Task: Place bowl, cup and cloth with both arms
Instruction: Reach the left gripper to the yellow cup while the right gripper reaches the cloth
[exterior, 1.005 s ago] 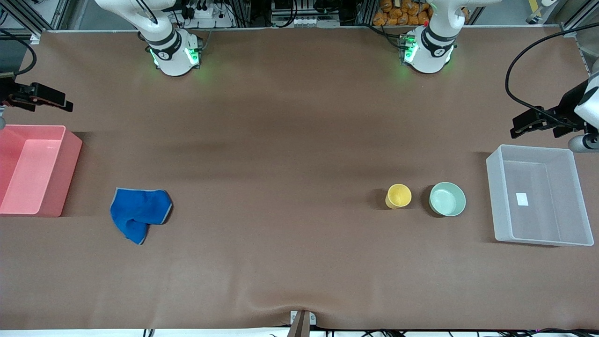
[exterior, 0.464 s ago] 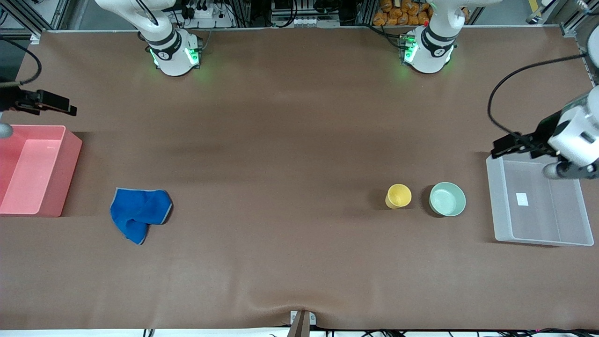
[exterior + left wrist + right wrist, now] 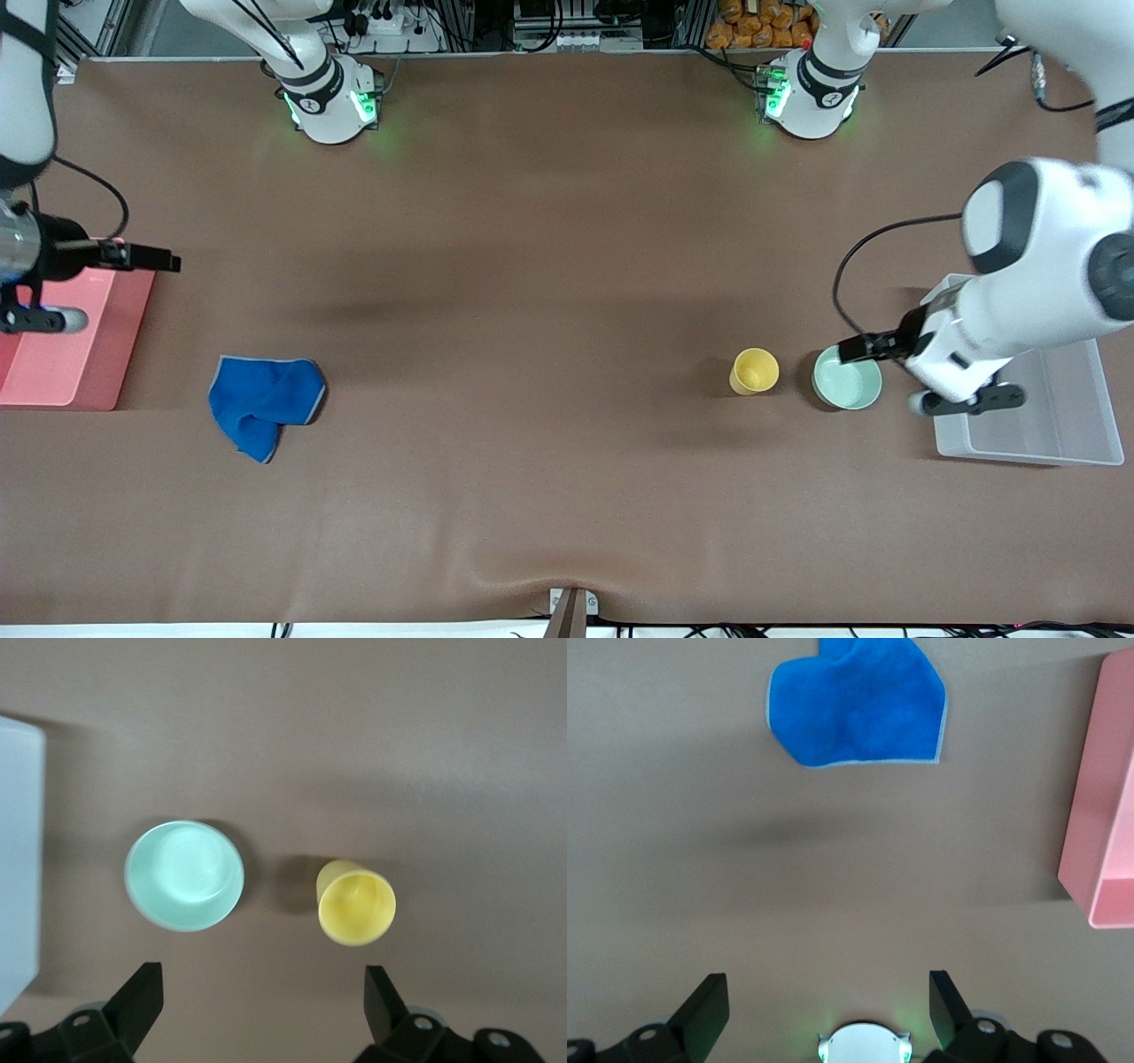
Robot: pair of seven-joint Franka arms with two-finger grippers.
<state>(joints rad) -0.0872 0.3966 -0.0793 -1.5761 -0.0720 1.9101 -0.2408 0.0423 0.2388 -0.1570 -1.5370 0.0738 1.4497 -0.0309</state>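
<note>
With jaws apart, the left gripper (image 3: pixel 859 349) hangs over the bowl (image 3: pixel 848 378), the cup (image 3: pixel 754 370) just beside it toward the right arm's end, while the right gripper (image 3: pixel 164 260), also spread, hangs by the pink bin (image 3: pixel 62 368), w/ the cloth (image 3: pixel 265 403) nearer the camera.

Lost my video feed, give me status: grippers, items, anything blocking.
Left gripper open, over the bowl, cup beside it. Right gripper open, up beside the pink bin, not yet over the cloth. Nothing in the way.
</note>
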